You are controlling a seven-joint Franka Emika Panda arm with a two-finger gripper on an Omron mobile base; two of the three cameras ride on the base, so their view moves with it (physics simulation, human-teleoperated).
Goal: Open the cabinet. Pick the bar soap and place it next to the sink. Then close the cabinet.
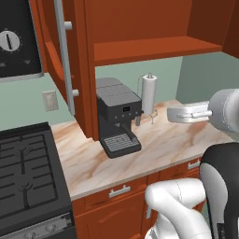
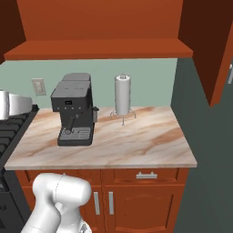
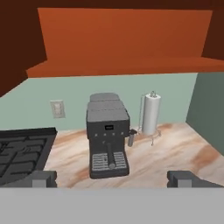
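Reddish-brown wood is above me: the cabinet (image 1: 140, 28) hangs on the wall with both doors swung open. Its left door (image 1: 60, 51) stands out toward me, and I can see the long silver bar handle (image 1: 64, 56) on it. Inside, the shelf (image 1: 154, 49) looks bare from where I look, and I cannot see the bar soap, so I cannot tell where it is. My gripper (image 3: 112, 178) is wide open and holds nothing. Its two dark fingertips (image 3: 41, 178) stick up at the bottom of the hand view, well apart from each other. It hangs over the counter (image 2: 136, 141), pointing at the dark coffee machine (image 3: 107, 133). Just beside the machine stands the white paper-towel roll (image 3: 151, 114) on its wire stand. On the other side of the machine I see the black stove (image 1: 25, 172). Low drawers with short silver pulls (image 2: 146, 175) sit under the counter.
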